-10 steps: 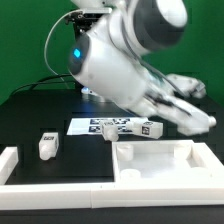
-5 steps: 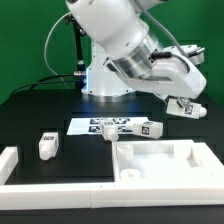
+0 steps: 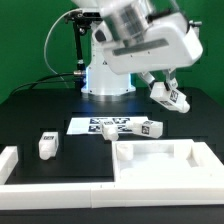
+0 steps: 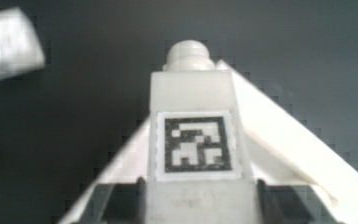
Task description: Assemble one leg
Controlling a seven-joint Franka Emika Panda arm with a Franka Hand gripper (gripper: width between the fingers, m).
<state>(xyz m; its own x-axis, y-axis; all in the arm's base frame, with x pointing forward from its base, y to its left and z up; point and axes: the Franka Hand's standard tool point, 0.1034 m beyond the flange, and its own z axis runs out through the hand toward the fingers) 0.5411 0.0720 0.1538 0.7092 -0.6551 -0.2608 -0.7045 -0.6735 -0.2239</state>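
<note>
While hanging well above the tabletop in the exterior view, pinches a leg in the gripper, probably held high to clear the table. Tilts the wrist over, pointing the leg down toward the exterior view's right. Seen from the wrist view, clamps the leg squarely, tag facing the camera.

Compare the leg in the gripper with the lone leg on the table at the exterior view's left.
The held leg is up in the air, clamped in the gripper. The loose leg rests on the black table, untouched. The held leg is at the exterior view's right, while the loose leg is at its left. The held leg is tilted, and the loose leg appears to sit flat. Both are small white pegs with black-and-white tags.
</note>
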